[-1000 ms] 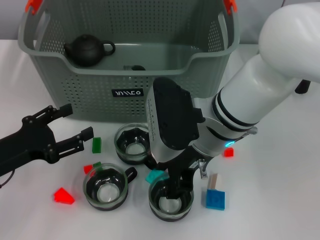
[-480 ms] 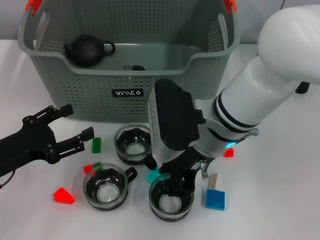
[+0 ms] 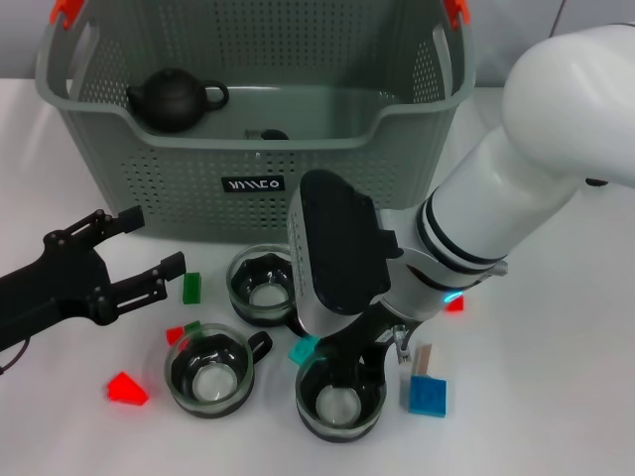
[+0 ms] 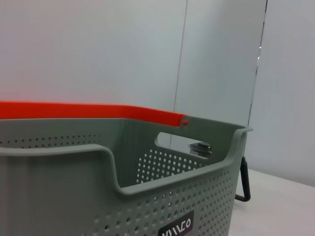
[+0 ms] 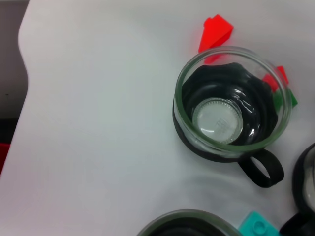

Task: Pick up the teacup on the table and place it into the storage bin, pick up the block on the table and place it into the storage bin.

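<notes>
Three glass teacups with black liners stand before the storage bin (image 3: 248, 178): one nearest the bin (image 3: 263, 286), one at front left (image 3: 208, 369), one at front centre (image 3: 339, 400). My right gripper (image 3: 355, 365) hangs right over the far rim of the front centre teacup. A teal block (image 3: 304, 348) lies against that cup, half under the gripper housing. The right wrist view shows the front left teacup (image 5: 231, 118) and the teal block (image 5: 258, 227). My left gripper (image 3: 147, 244) hangs open above the table at the left, holding nothing.
A black teapot (image 3: 174, 97) sits inside the bin. Loose blocks lie about: green (image 3: 191, 288), red (image 3: 126, 388), blue (image 3: 429, 396), a small red one (image 3: 453, 303). The left wrist view shows the bin wall (image 4: 147, 196) and its orange handle (image 4: 88, 110).
My right gripper has shifted slightly left and down over the front centre teacup, covering more of the teal block. The cups and my left arm have not moved.
</notes>
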Available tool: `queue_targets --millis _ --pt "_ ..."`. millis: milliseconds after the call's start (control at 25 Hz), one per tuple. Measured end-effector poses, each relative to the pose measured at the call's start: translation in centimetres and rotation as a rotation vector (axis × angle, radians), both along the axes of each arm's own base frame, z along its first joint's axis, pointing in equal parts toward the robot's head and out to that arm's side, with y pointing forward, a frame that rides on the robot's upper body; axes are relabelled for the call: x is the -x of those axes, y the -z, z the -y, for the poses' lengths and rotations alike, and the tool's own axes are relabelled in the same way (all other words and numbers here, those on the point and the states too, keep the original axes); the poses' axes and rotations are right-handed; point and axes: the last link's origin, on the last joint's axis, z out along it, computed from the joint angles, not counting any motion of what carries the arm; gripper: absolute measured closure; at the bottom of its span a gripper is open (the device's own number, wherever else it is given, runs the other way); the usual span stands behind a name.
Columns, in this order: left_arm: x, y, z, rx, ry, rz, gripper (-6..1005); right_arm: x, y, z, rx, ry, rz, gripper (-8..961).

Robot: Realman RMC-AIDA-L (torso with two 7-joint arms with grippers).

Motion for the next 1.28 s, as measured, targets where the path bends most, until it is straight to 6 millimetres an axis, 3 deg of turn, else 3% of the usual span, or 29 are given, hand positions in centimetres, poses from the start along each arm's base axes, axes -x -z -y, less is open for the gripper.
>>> queue_targets --millis 400,640,920,1160,1280 --pt "0.1 0.0 0.2 -0.001 -0.005 0.001 158 0.0 -0.2 0.0 -0.005 0.018 -0.001 862" --pt "0.1 0.0 0.2 -0.002 -0.006 0.001 158 0.5 -1.3 0.0 0.015 0.062 -0.013 892" --pt "0.2 -0.1 0.2 -0.004 -0.008 0.002 157 4.2 -8.4 -0.6 0.052 0.155 -0.153 891" --pt "0.2 -0.1 0.2 -0.007 -0.007 0.002 158 6.7 -15.2 -3.4 -0.143 0.232 -0.391 891" --pt "0.2 -0.1 0.2 -0.008 -0.007 0.002 157 7.5 -17.5 -5.1 -0.263 0.288 -0.491 891"
